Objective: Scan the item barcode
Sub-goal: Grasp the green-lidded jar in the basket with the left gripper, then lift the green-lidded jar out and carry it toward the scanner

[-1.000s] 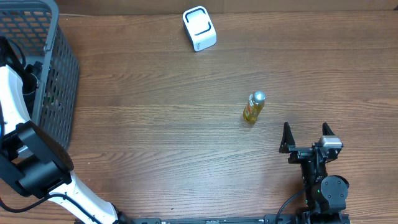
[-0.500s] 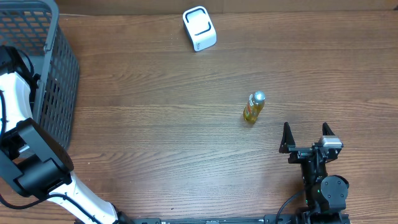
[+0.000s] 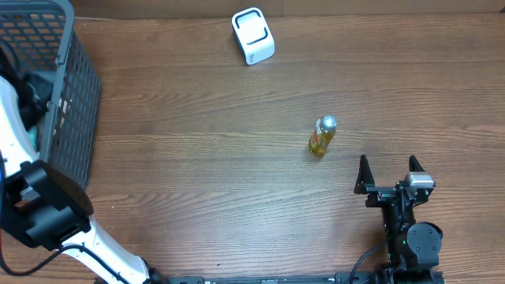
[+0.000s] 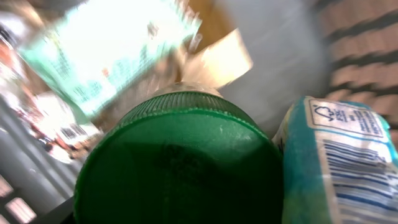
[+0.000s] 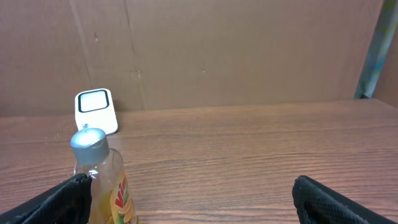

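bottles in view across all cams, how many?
2. A yellow silver-capped bottle stands on the table, right of centre; a green-capped one, apparently a bottle, sits in the basket, close under the left wrist camera. The basket may hide more.

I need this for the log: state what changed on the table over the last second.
The left arm shifted inside the basket, its wrist moving toward the far side. It most likely took hold of something; its camera shows a green cap close up. The right gripper stayed open and still. The bottle and scanner did not move.
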